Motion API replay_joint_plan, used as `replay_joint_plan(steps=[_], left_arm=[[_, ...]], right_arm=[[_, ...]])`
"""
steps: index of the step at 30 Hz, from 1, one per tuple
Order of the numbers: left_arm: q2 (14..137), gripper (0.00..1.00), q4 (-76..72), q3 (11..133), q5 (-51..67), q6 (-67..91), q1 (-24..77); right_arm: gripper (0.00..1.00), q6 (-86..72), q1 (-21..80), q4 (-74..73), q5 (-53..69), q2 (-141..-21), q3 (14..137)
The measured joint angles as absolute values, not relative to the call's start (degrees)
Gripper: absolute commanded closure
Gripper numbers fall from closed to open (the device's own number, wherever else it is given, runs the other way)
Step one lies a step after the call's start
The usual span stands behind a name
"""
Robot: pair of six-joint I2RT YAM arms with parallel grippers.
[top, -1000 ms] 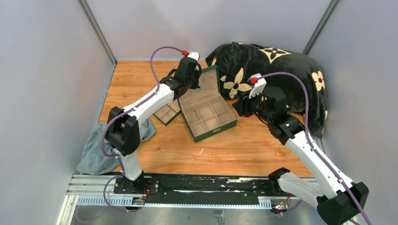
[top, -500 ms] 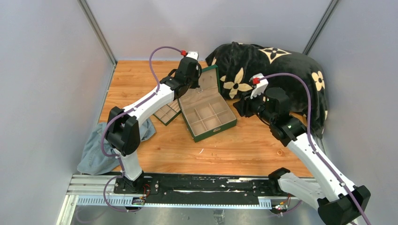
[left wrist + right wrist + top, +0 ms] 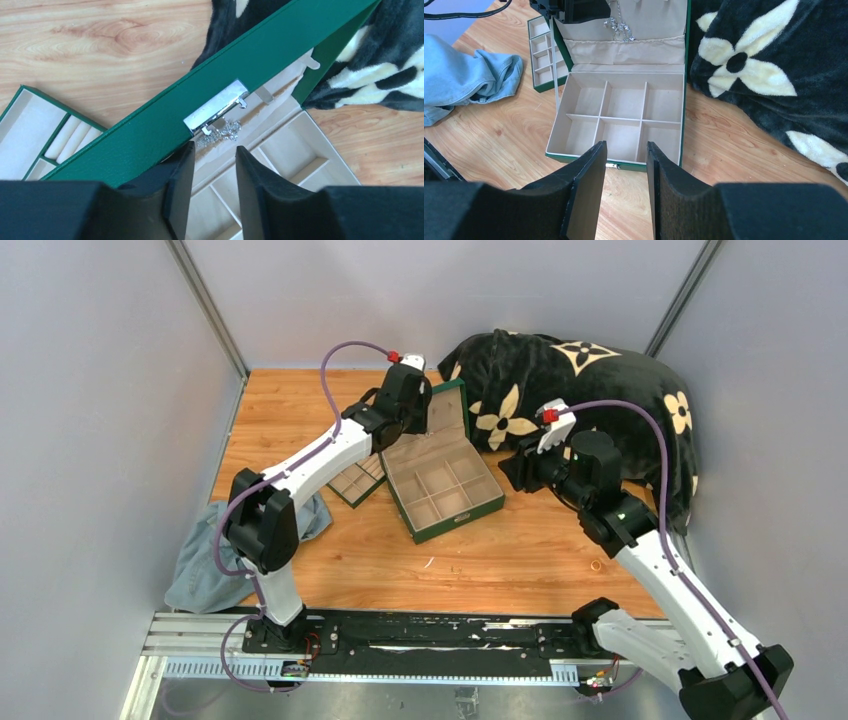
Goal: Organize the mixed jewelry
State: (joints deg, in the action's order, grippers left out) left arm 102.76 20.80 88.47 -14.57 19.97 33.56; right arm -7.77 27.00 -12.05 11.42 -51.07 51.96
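Hovering by one green six-compartment box [image 3: 460, 522], left gripper [image 3: 214, 165], right gripper [image 3: 625, 160], both slightly parted, empty, one silvery cluster [image 3: 220, 131] inside lid, one gold ring [image 3: 597, 564].

Smooth grained wood table [image 3: 520, 560]; matt green box [image 3: 240, 65] with shiny metal clasp [image 3: 216, 106]; glinting silvery jewelry [image 3: 220, 131]; plush blanket [image 3: 804, 100]; soft denim cloth [image 3: 469, 75].

The top camera is overlooking the whole wooden table [image 3: 520, 560] from behind the arms; both wrist cameras are facing the open green compartmented box [image 3: 460, 521], left closest, sharing its glinting silvery cluster [image 3: 220, 131].
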Motion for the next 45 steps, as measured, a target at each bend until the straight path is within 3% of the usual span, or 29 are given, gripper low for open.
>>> replay_joint_plan(steps=[10, 14, 17, 21, 25, 30, 41, 45], left_arm=[[96.1, 0.5, 34.1, 95.2, -12.6, 13.8, 36.8], [87.0, 0.23, 37.0, 92.0, -15.0, 10.9, 36.8], [79.6, 0.22, 39.1, 88.1, -18.1, 11.9, 35.6], [74.2, 0.16, 40.9, 82.4, -17.2, 16.7, 25.7], [76.1, 0.04, 42.2, 75.2, -16.1, 23.4, 11.5], [84.5, 0.0, 42.3, 70.5, -18.7, 27.9, 10.2], [100.6, 0.46, 39.5, 73.0, -18.7, 32.2, 6.9], [103.2, 0.56, 38.2, 74.2, -18.3, 33.7, 6.9]], right_arm=[[0.57, -8.9, 27.0, -12.6, 11.5, -49.9, 51.7], [0.55, -9.2, 27.0, -13.0, 11.5, -49.3, 51.0], [0.55, -9.4, 27.0, -13.1, 11.3, -49.4, 51.0], [0.55, -9.5, 27.0, -13.1, 10.9, -50.0, 51.0], [0.55, -9.6, 27.0, -13.1, 11.0, -50.9, 51.0], [0.56, -10.9, 27.0, -13.1, 11.0, -51.0, 51.0], [0.61, -12.6, 27.0, -15.8, 10.8, -47.0, 51.2], [0.61, -13.3, 27.0, -16.0, 10.3, -44.2, 51.2]])
